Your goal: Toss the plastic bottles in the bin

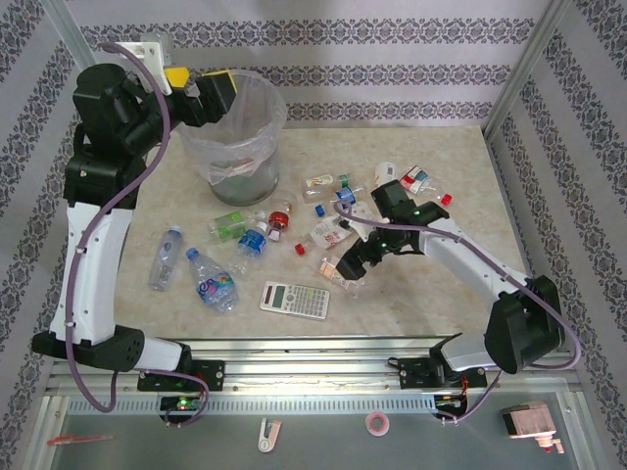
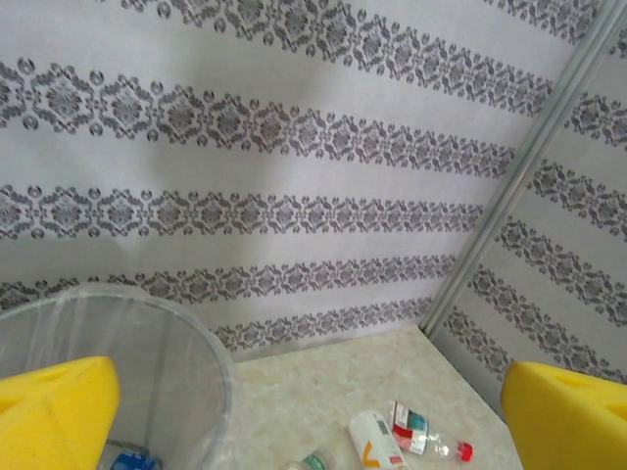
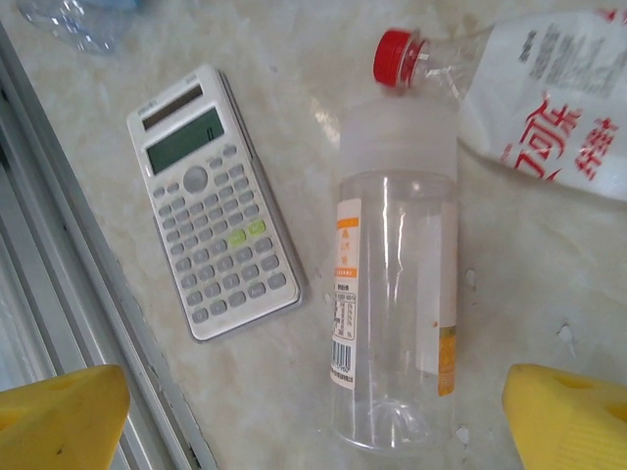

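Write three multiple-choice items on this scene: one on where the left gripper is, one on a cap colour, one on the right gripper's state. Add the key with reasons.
1. Where is the left gripper?
A. Up by the rim of the bin
B. Over the calculator
C. Down on the table's near rail

2. In the right wrist view, what colour is the cap of the bottle with the white printed label?
A. Blue
B. Green
C. Red

3. How is the right gripper?
A. Shut on a bottle
B. Open, over a clear bottle
C. Shut on the calculator

Key: 1 A, as the top view shows it raised at the bin's rim. 2 C, as the cap is plainly red. 3 B, as its jaws stand wide apart and the clear bottle lies ungripped on the table beside the calculator.
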